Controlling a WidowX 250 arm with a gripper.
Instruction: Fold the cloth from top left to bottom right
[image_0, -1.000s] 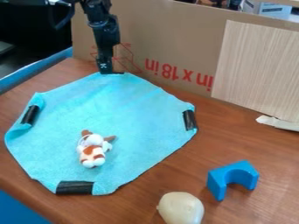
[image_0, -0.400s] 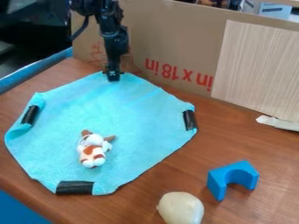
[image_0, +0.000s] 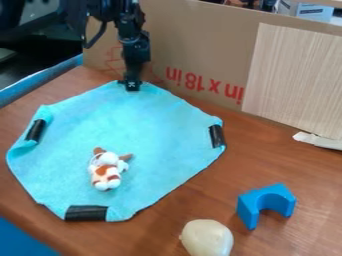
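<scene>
Gripper (image_0: 132, 86) nudged slightly right in view at the cloth's (image_0: 157, 135) top edge, can't tell how open or if it's holding anything; cloth's spread on the table (image_0: 207, 192), mostly below it, so fold probably goes down-right

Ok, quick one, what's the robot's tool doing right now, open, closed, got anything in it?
Tool: at the blue cloth's far edge; whether it's open, closed or holding cloth can't be told.
</scene>
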